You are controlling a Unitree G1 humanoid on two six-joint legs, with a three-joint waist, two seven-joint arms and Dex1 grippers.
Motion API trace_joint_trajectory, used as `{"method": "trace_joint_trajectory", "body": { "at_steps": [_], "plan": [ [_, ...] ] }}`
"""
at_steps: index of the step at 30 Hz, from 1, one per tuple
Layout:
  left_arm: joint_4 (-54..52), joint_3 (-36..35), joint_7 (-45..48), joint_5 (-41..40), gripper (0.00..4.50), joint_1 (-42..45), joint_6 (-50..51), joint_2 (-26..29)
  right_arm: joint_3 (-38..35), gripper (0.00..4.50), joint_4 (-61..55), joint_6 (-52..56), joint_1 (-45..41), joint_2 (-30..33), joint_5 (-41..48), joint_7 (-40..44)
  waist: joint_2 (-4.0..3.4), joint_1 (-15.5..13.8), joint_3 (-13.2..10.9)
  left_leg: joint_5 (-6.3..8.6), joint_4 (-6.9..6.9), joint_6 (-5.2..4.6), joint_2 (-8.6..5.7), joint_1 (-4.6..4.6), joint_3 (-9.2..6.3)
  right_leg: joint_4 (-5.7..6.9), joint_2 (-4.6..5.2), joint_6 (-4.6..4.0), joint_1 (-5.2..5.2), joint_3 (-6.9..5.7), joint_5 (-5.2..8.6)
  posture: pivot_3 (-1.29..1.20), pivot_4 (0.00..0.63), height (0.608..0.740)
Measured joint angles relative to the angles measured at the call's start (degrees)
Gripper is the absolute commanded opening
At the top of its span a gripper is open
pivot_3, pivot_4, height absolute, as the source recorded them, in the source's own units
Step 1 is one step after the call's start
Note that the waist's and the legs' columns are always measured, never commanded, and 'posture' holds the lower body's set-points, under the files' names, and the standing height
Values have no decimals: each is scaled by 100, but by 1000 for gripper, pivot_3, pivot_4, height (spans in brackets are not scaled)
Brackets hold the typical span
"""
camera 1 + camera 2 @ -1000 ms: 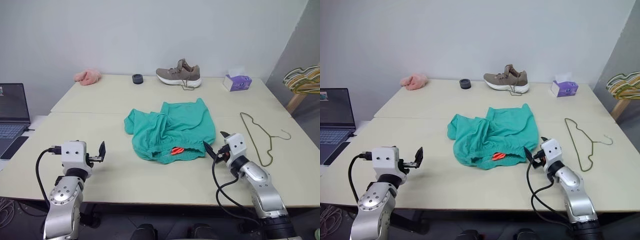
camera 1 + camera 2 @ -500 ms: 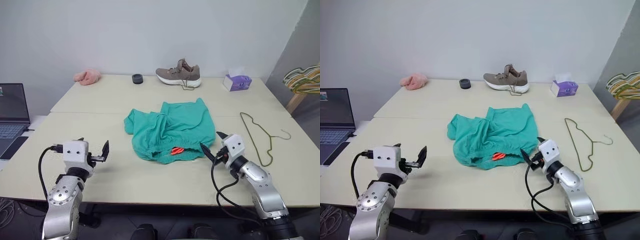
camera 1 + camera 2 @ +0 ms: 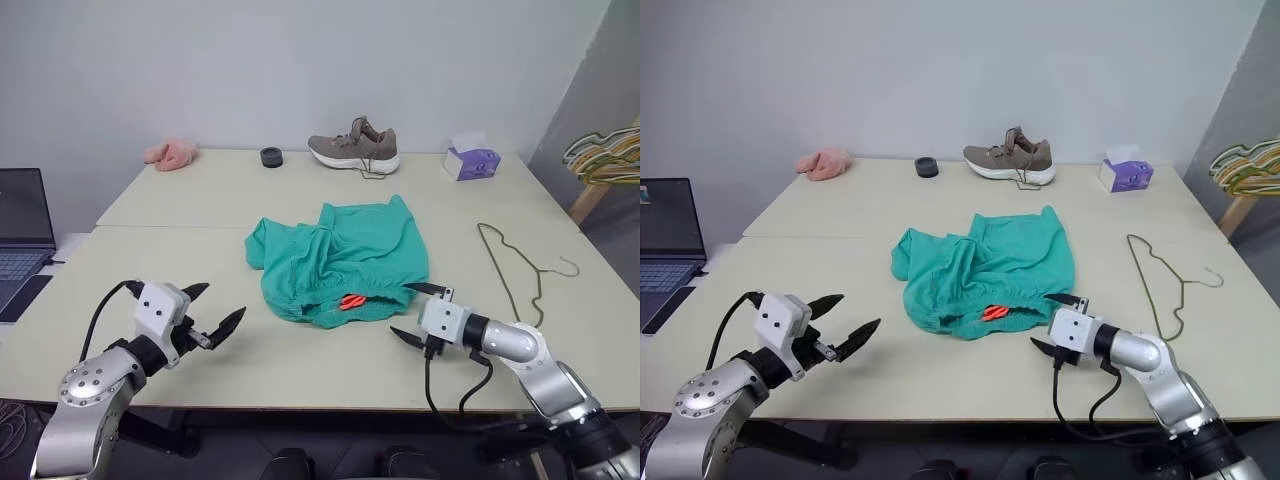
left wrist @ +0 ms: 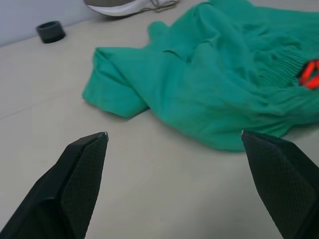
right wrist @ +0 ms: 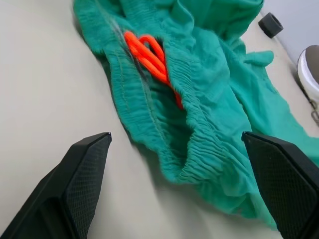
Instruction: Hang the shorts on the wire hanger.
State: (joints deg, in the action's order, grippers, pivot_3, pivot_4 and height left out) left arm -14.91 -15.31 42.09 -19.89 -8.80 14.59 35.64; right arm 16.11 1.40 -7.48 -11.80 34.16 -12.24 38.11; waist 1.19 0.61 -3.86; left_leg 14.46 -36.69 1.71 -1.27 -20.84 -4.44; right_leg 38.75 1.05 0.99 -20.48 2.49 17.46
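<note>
Approach stage: both arms face the shorts (image 3: pixel 338 262) before any grasp is made. The right pincer (image 3: pixel 418 313) stands released, jaws spread wide and empty, just beside the gathered waistband edge, with the looped orange-red drawstring (image 5: pixel 152 54) a little beyond its fingertips (image 5: pixel 84 164). The left pincer (image 3: pixel 208 315) is likewise released and empty, poised over bare tabletop (image 3: pixel 300 360) and well apart from the garment's folded leg, which lies ahead of it. The wire hanger (image 3: pixel 515 270) lies flat on the far side of the right pincer from the shorts, outward of that arm, touching neither garment nor pincer.

Judged step: reaching for the waistband. The next move appears to call for the right pincer to advance onto the ribbed elastic hem and clench on a single layer, and for the left pincer to travel further inward before it can help spread or lift the cloth. Bringing in the hanger would come after.

Materials: the shorts are soft teal-green fabric, crumpled in loose folds, with a puckered elastic band; they are limp and likely to sag when lifted. The hanger is thin dull wire, triangular with a curved hook. The tabletop is smooth, pale and matt.
</note>
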Motion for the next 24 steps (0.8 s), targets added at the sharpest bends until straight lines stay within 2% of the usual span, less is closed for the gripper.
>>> {"method": "trace_joint_trajectory", "body": {
  "at_steps": [2,5,14,16,20,24],
  "plan": [
    [2,28,58,0,4500,90,3,45,78,4468,235,-50,-213,-13,-253,-98,0,10,1,0,1,0,0,0,0,0,0,3,3,1,-2,-30,0,740],
    [6,111,131,2,4500,128,11,66,160,3892,482,-215,-352,2,-524,-161,0,20,0,5,3,8,-1,-5,-1,0,0,32,10,1,-12,-31,0,740],
    [17,165,139,28,4500,183,14,67,311,662,540,-1087,-392,33,-666,-158,0,118,0,10,9,14,-1,-4,-3,2,0,39,11,2,-6,-37,0,740],
    [18,166,139,32,4500,183,14,67,311,67,553,-1128,-399,62,-614,-51,0,123,0,10,8,14,-1,-2,-3,3,0,39,14,1,-6,-40,0,740],
    [18,224,228,46,4500,162,16,71,301,26,1239,-1314,-882,356,-314,437,-10,131,-6,9,-2,13,-3,4,2,6,1,44,22,3,-10,-40,0,740],
    [21,312,314,97,4500,120,11,135,259,26,3132,-1835,-2311,974,-468,580,-32,165,-27,6,-16,8,-4,7,18,8,2,27,24,3,-18,-48,0,740]
  ]
}}
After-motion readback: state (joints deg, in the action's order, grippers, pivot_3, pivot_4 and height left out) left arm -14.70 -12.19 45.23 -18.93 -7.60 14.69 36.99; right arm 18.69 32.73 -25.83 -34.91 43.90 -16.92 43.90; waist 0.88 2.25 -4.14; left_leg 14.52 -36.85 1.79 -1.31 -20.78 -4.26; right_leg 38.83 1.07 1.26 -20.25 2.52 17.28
